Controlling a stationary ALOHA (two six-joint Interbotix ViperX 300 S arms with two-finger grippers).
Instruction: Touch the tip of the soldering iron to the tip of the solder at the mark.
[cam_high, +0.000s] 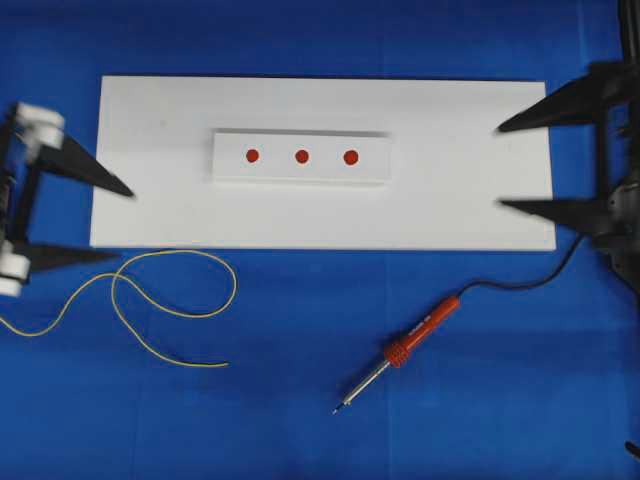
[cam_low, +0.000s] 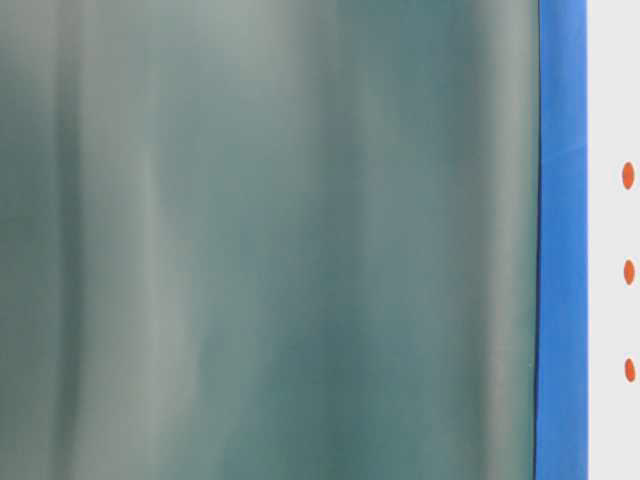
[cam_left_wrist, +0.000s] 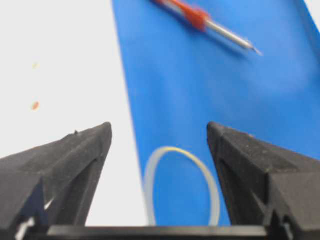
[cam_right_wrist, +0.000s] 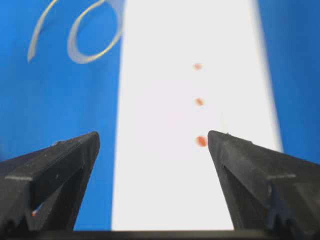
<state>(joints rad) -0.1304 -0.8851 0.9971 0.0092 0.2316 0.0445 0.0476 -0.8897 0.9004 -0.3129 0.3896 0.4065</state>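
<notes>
The left gripper (cam_high: 115, 222) stands spread, matte black tapered jaws; the thin yellow solder (cam_high: 170, 305) curls on blue cloth just beside it; the orange-handled soldering iron (cam_high: 405, 347) lies farther right, lettering unreadable; the right gripper (cam_high: 503, 165) gapes wide, empty.

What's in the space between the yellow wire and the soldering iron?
Nothing but bare blue cloth. The overhead view shows the solder lying on the left and the soldering iron on the right, apart, with an empty stretch between them.
</notes>
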